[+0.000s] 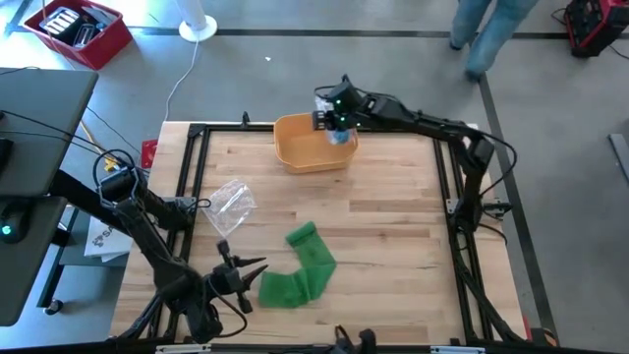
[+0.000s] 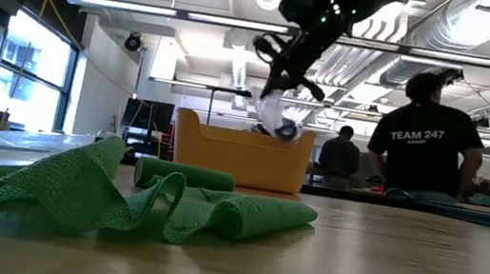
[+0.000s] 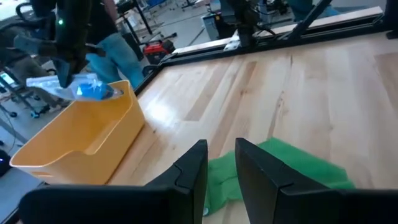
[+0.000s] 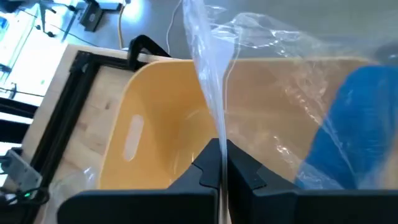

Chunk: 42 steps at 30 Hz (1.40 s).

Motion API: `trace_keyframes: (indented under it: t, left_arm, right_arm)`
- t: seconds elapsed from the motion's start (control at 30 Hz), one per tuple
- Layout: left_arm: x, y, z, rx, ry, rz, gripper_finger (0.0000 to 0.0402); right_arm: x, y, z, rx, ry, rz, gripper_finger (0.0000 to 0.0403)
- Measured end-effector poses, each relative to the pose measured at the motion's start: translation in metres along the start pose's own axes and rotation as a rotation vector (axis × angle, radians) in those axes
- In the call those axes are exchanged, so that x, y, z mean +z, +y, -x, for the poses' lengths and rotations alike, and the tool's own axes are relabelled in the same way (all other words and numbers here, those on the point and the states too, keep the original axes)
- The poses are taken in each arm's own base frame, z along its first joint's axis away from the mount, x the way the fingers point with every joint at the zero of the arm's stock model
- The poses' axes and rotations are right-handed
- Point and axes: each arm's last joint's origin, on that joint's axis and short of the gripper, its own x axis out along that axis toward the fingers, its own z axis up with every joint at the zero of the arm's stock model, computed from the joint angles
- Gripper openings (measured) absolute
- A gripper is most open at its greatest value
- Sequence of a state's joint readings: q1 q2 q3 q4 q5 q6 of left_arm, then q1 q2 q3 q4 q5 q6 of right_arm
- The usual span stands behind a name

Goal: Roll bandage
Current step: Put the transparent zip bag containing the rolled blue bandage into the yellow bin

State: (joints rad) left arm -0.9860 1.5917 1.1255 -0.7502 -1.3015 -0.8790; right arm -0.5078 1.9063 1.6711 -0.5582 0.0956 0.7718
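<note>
A green bandage (image 1: 303,265) lies loosely crumpled on the wooden table, one end partly rolled (image 2: 184,176). My left gripper (image 1: 246,275) is open and empty, just left of the bandage, which also shows past its fingers in the left wrist view (image 3: 298,165). My right gripper (image 1: 337,118) is over the yellow bin (image 1: 310,147) at the table's far side. It is shut on a clear plastic bag (image 2: 276,117) with a blue roll (image 4: 354,124) inside. My right gripper pinches the clear bag's thin film (image 4: 214,118) between its two shut fingers, which come from above, pointing down. The bag hangs below the fingers over the bin (image 4: 149,124), its blue roll at about the level of the bin's rim.
A second, empty clear plastic bag (image 1: 231,202) lies on the table's left half. A black frame (image 1: 197,147) runs around the tabletop. People stand in the room beyond the far edge (image 2: 427,143). A red crate (image 1: 79,29) stands on the floor, far left.
</note>
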Motion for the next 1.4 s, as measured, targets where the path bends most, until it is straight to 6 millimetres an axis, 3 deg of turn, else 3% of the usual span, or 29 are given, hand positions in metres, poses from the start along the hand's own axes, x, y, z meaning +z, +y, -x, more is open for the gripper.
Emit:
trace_keyframes:
  t: [0.1, 0.37, 0.67, 0.9, 0.97, 1.1, 1.3, 1.4]
  left_arm:
    - [-0.001, -0.001, 0.004, -0.013, -0.002, 0.008, 0.0076]
    - [-0.001, -0.001, 0.010, -0.008, -0.037, 0.019, 0.0076]
    - [-0.001, -0.001, 0.010, -0.002, -0.045, 0.038, 0.0076]
    - [-0.001, -0.001, 0.008, 0.006, -0.045, 0.037, 0.0076]
    - [-0.001, -0.001, 0.008, 0.006, -0.045, 0.037, 0.0076]
    - [-0.001, -0.001, 0.008, 0.006, -0.046, 0.043, 0.0076]
    - [-0.002, -0.002, 0.011, -0.009, -0.043, 0.062, 0.0076]
    - [-0.002, -0.002, 0.011, -0.009, -0.043, 0.061, 0.0076]
  right_arm:
    - [-0.003, 0.005, -0.006, 0.020, -0.009, -0.003, 0.0000]
    - [0.003, 0.015, 0.003, 0.139, -0.019, -0.025, 0.0000]
    - [-0.015, -0.003, -0.001, -0.052, 0.092, -0.002, 0.0000]
    - [-0.018, 0.019, -0.005, 0.276, 0.170, -0.025, 0.0000]
    - [-0.021, 0.021, -0.004, 0.289, 0.188, -0.025, 0.0000]
    - [-0.026, 0.012, -0.003, 0.132, 0.177, -0.023, 0.0000]
    - [-0.041, -0.016, 0.002, -0.276, 0.214, -0.028, 0.0000]
    - [-0.041, -0.024, 0.003, -0.353, 0.227, -0.028, 0.0000]
